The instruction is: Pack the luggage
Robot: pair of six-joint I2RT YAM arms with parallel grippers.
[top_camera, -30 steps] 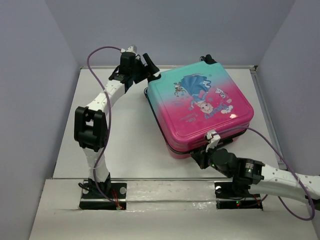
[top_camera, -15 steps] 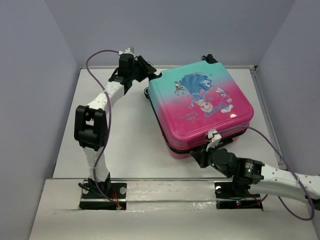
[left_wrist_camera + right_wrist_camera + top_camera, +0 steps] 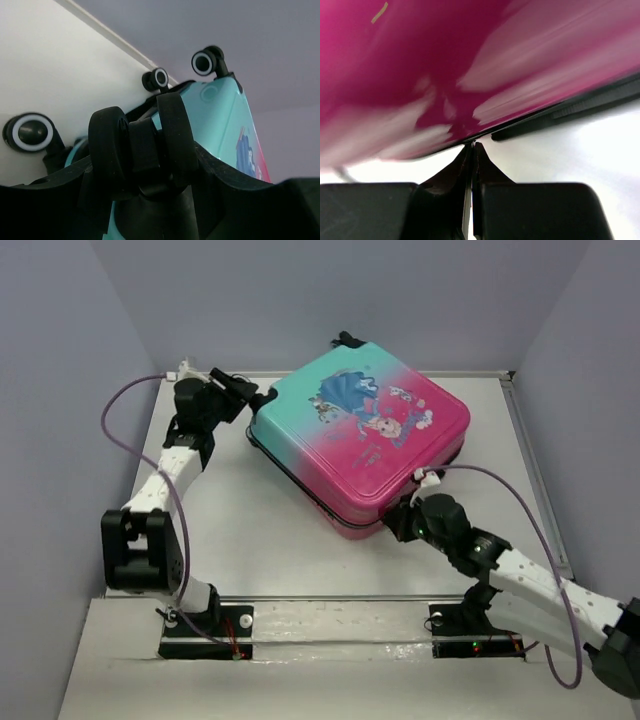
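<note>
The luggage (image 3: 360, 430) lies flat and closed on the table, teal end at the far left, pink end at the right. My left gripper (image 3: 250, 400) is shut on a black wheel (image 3: 142, 145) at the teal corner; in the left wrist view the gripper (image 3: 145, 170) has the wheel between its dark fingers, with the teal shell (image 3: 225, 120) behind. My right gripper (image 3: 400, 520) is shut at the near pink edge. In the right wrist view its tips (image 3: 472, 146) meet on the black zipper line (image 3: 570, 107) under the pink shell (image 3: 445, 60), pinching something thin there.
Three more black-and-white wheels show in the left wrist view (image 3: 31, 132), (image 3: 160, 78), (image 3: 205, 61). The white table (image 3: 250, 530) has raised rims at the left, the back and the right (image 3: 525, 430). Grey walls enclose it.
The luggage has turned counterclockwise and shifted left, its teal corner pulled left by my left gripper. My right gripper followed the pink edge upward and stayed on the zipper line.
</note>
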